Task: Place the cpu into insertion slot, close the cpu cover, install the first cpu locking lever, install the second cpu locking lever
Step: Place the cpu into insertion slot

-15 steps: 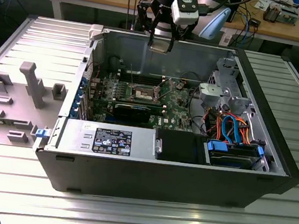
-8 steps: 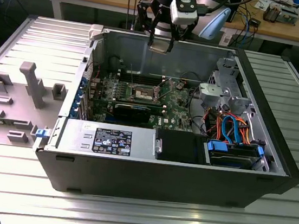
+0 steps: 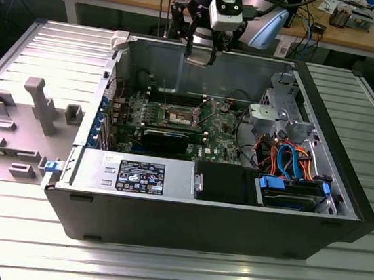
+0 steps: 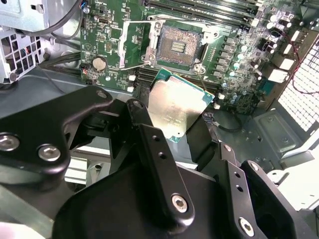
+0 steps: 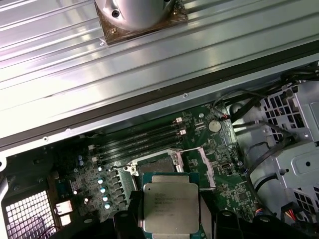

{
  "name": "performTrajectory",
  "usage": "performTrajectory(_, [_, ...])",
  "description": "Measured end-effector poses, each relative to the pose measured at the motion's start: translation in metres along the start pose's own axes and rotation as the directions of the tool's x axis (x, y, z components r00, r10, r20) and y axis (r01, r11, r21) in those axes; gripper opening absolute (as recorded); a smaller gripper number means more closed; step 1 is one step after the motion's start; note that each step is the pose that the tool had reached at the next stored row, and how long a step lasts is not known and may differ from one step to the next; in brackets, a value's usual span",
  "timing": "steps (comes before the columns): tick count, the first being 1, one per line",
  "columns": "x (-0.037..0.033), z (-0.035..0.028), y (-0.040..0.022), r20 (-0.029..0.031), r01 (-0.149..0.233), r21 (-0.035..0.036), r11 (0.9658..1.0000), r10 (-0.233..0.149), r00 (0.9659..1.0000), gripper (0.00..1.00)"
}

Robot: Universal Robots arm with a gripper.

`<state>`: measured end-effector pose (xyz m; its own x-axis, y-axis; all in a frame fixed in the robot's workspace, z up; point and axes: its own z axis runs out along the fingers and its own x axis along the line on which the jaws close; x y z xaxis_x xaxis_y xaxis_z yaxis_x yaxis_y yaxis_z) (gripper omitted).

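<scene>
My gripper (image 3: 201, 54) hangs above the open computer case near its back wall, shut on the cpu (image 3: 198, 61). In both wrist views the cpu (image 4: 175, 107) (image 5: 170, 205) is a silver-topped square chip clamped between the black fingers (image 4: 149, 144), held level above the green motherboard (image 3: 222, 127). The insertion slot (image 4: 177, 47) (image 5: 153, 165) lies open below with its dark pin field bare, seen mid-board in the exterior view (image 3: 179, 117). The cpu cover (image 4: 133, 46) (image 5: 200, 167) stands swung open beside the slot.
Long memory slots (image 5: 139, 142) run beside the socket. A metal drive cage (image 3: 282, 117) with orange and blue cables fills the case's side toward the exterior view's right. The power supply (image 3: 135, 173) sits at the front. A grey fixture plate (image 3: 19, 119) lies outside.
</scene>
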<state>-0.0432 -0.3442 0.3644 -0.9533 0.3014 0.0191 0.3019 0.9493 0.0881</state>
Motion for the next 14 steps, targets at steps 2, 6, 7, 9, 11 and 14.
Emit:
performTrajectory(2, [0.0000, 0.0000, 0.0000, 0.0001, 0.000, 0.0000, 1.0000, 0.000, 1.0000, 0.54])
performTrajectory(6, [0.0001, 0.0000, 0.0000, 0.0000, -0.001, 0.0000, 1.0000, 0.001, 1.0000, 0.54])
performTrajectory(7, [0.0001, 0.0000, 0.0000, 0.0000, -0.001, 0.0000, 1.0000, 0.001, 1.0000, 0.54])
performTrajectory(9, [0.0000, 0.0000, 0.0000, 0.0004, -0.005, -0.0001, 1.0000, 0.005, 1.0000, 0.54])
performTrajectory(11, [0.0000, 0.0000, 0.0000, 0.0017, -0.020, -0.0004, 0.9998, 0.020, 0.9998, 0.54])
performTrajectory(14, [0.0000, 0.0001, 0.0000, 0.0052, -0.060, -0.0013, 0.9982, 0.060, 0.9982, 0.54])
